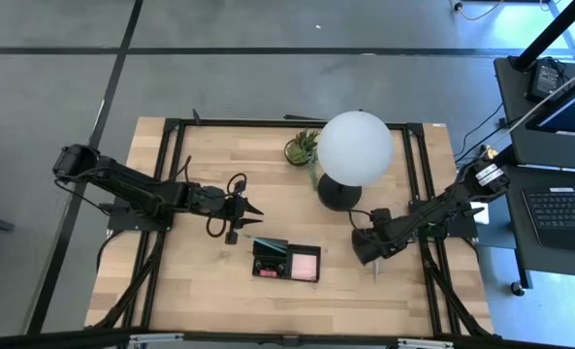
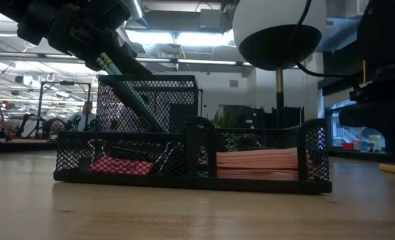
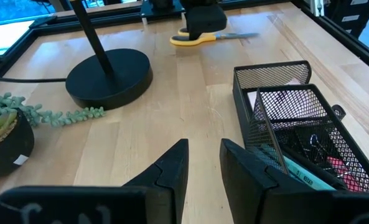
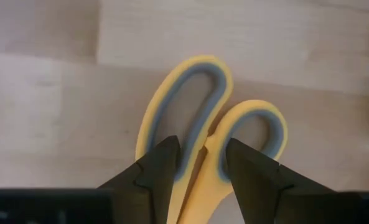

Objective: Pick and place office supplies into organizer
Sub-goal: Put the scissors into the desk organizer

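Bare counter [image 1: 200, 281] lies open left of and in front of the organizer [image 1: 285, 260]. Behind it, the globe lamp [image 1: 355, 147] with its round base [image 1: 338, 193] and the potted plant [image 1: 303, 147] crowd the back middle. Pencils [image 2: 127, 87] lean from the organizer's tall compartment, blocking it from above.

scissors [image 4: 196, 143] blades: cut off, right wrist | organizer [image 3: 284, 74] near end: cut off, left wrist

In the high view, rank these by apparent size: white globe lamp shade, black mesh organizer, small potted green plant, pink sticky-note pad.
Largest to smallest, as seen from above:
1. White globe lamp shade, though it sits nearer the camera, which inflates it.
2. Black mesh organizer.
3. Small potted green plant and pink sticky-note pad look about alike; not ranked.
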Action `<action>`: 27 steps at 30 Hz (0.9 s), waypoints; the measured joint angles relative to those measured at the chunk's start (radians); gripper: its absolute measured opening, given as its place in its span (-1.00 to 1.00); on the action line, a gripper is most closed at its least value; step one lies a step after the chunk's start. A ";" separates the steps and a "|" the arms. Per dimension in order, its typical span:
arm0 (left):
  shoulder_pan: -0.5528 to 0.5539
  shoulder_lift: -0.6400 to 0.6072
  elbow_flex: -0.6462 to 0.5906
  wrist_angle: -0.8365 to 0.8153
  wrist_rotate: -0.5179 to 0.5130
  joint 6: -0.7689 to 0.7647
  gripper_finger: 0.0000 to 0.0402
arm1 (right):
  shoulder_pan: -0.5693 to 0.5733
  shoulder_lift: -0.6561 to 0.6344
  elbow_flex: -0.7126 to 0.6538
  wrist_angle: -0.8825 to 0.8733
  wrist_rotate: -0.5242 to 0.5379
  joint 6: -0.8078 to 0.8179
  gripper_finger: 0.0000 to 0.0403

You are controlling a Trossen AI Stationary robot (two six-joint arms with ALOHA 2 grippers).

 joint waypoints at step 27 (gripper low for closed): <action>0.000 0.000 0.000 0.000 0.000 -0.003 -0.57 | -0.017 0.002 0.004 0.381 0.057 -0.862 -0.26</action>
